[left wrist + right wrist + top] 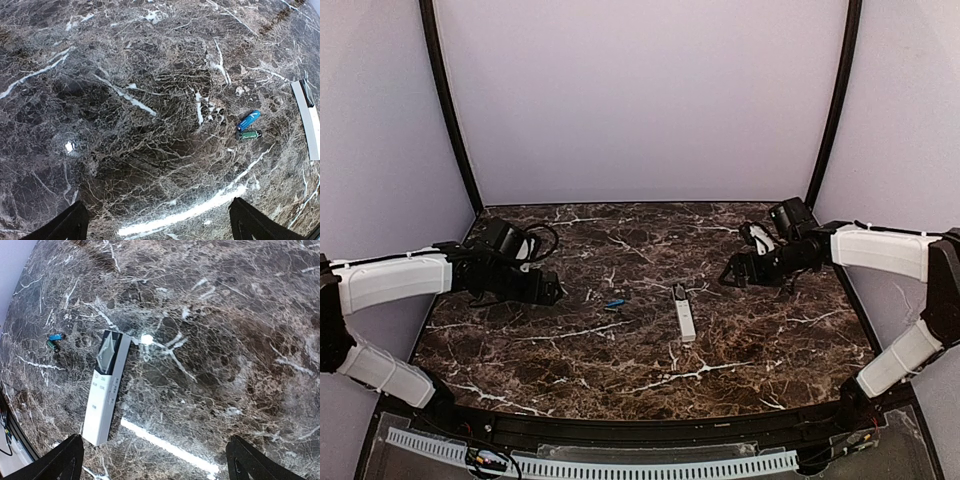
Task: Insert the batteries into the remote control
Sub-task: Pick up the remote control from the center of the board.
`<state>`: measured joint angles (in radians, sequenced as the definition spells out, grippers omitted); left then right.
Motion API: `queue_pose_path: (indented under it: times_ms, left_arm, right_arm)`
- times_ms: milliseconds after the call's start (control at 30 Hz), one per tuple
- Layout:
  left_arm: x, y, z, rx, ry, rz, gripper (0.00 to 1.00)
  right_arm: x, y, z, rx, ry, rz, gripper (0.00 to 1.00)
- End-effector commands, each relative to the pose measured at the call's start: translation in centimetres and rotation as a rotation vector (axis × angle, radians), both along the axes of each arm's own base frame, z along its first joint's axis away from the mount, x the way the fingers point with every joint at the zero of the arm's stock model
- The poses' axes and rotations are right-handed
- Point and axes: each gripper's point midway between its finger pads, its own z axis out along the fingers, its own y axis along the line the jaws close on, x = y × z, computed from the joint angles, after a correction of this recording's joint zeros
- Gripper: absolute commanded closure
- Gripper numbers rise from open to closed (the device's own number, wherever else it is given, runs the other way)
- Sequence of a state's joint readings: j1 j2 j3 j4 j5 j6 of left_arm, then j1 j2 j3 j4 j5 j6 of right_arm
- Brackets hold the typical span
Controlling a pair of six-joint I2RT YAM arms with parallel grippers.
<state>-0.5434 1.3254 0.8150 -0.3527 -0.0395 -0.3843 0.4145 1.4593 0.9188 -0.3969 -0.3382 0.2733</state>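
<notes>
the left claw [159,210] hangs released, jaws wide and holding nothing, over the bare table [125,150]. the batteries [248,120], one blue and one darker green, lie ahead and to its right, just beside each other. the right claw [155,440] is likewise spread and empty. the remote [106,389] lies flat ahead and to its left, with the batteries beyond it. the batteries are small and round, so a finger brushing one could roll it away, or the wide jaws could catch both. the light remote could skid under a push. whether its dark end is an open bay cannot be told, and the left wrist view cuts the remote off.
</notes>
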Motion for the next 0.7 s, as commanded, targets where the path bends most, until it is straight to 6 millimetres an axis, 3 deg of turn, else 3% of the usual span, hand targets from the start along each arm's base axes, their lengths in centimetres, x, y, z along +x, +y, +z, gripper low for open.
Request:
queue_pose_path:
  times_ms: [0, 467, 667]
  left_arm:
    - [0.5, 0.3, 1.4, 0.0, -0.06, 0.01, 0.0]
    - [0.4, -0.4, 1.8, -0.071, -0.072, 0.02, 0.0]
    - [0.0, 0.2, 2.2, -0.074, -0.102, 0.038, 0.0]
  right_arm:
    - [0.0, 1.4, 0.4, -0.089, -0.005, 0.028, 0.01]
    - [-0.1, 9.1, -1.1, -0.242, 0.103, 0.152, 0.01]
    - [-0.1, 10.5, -2.6, -0.32, 0.142, 0.154, 0.1]
